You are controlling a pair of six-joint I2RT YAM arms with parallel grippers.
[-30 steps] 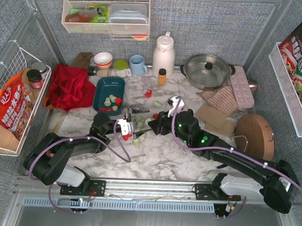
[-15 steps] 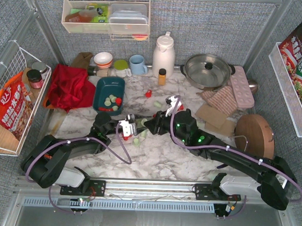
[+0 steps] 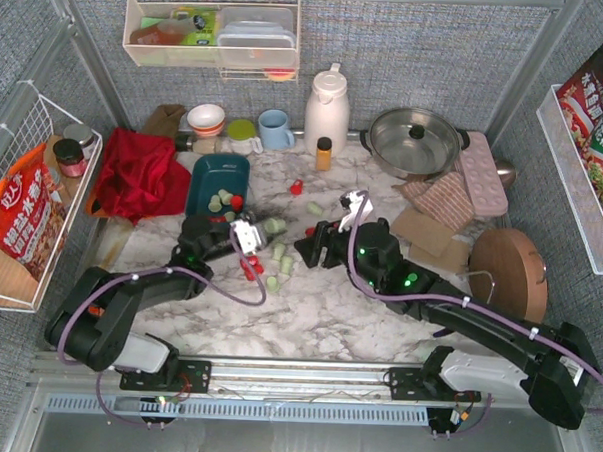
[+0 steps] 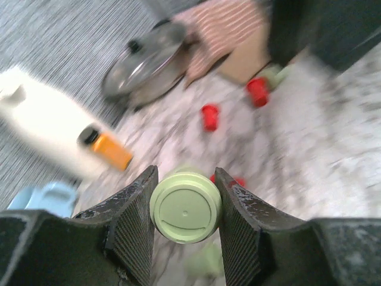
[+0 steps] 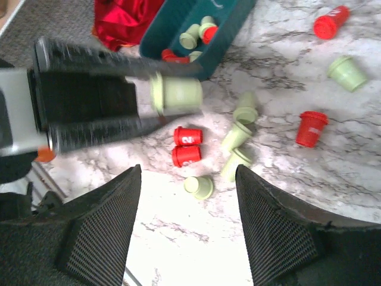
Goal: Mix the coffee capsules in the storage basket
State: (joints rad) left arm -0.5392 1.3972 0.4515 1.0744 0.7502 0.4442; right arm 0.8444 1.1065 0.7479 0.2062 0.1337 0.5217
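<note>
My left gripper is shut on a mint green capsule, held above the table just right of the dark teal storage basket. The same capsule shows in the right wrist view. The basket holds several green and red capsules. Loose capsules lie on the marble: two red ones side by side, green ones beside them, one green between my right fingers' line of sight. My right gripper is open and empty above these loose capsules.
A red cloth lies left of the basket. An amber bottle, white jug, blue mug and steel pot stand at the back. Pot holders and a wooden board lie to the right.
My left gripper has closed on the green capsule and moved back toward the basket. My right gripper has barely moved.
</note>
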